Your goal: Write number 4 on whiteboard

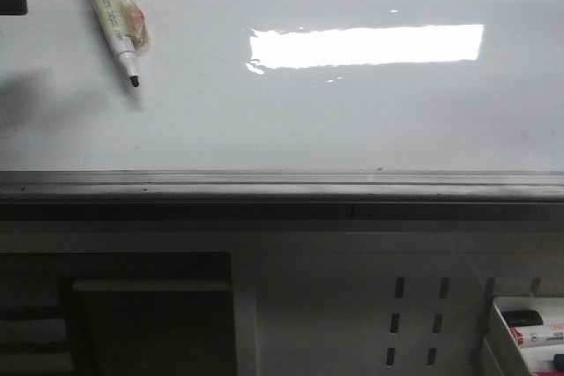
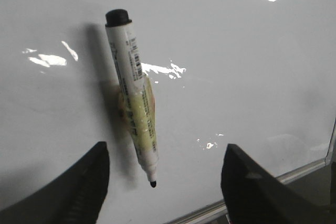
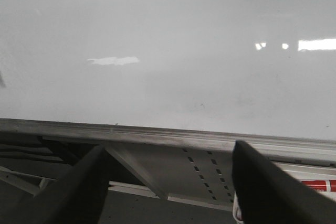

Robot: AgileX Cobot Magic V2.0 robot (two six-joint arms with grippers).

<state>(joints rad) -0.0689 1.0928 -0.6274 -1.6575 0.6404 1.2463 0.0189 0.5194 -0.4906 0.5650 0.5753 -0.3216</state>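
In the front view, the whiteboard (image 1: pixel 352 121) is filling the upper half of the frame, with its grey metal edge rail (image 1: pixel 282 186) running horizontally below it and a bright rectangular light reflection (image 1: pixel 366 46) lying on its glossy surface. A marker pen (image 1: pixel 113 17) is lying against the board at the upper left, its long axis running diagonally and its uncapped black tip (image 1: pixel 135 82) pointing down and to the right; yellowish tape is wrapping its mid-body. No number 4 is showing on the board. Below the rail, a grey perforated panel (image 1: pixel 414 319) is standing, and a white tray (image 1: pixel 529 328) of markers is sitting at the lower right. In the left wrist view, the left gripper (image 2: pixel 165 182) is hovering with its fingers (image 2: pixel 79 192) spread wide, holding nothing; the marker pen (image 2: pixel 134 103) is lying between them on the whiteboard (image 2: pixel 252 77), black rear end away from the gripper and tip toward it. In the right wrist view, the right gripper (image 3: pixel 168 187) is also showing widely parted fingers (image 3: pixel 273 187) with nothing between them, positioned over the edge rail (image 3: pixel 157 134) of the whiteboard (image 3: pixel 168 51).
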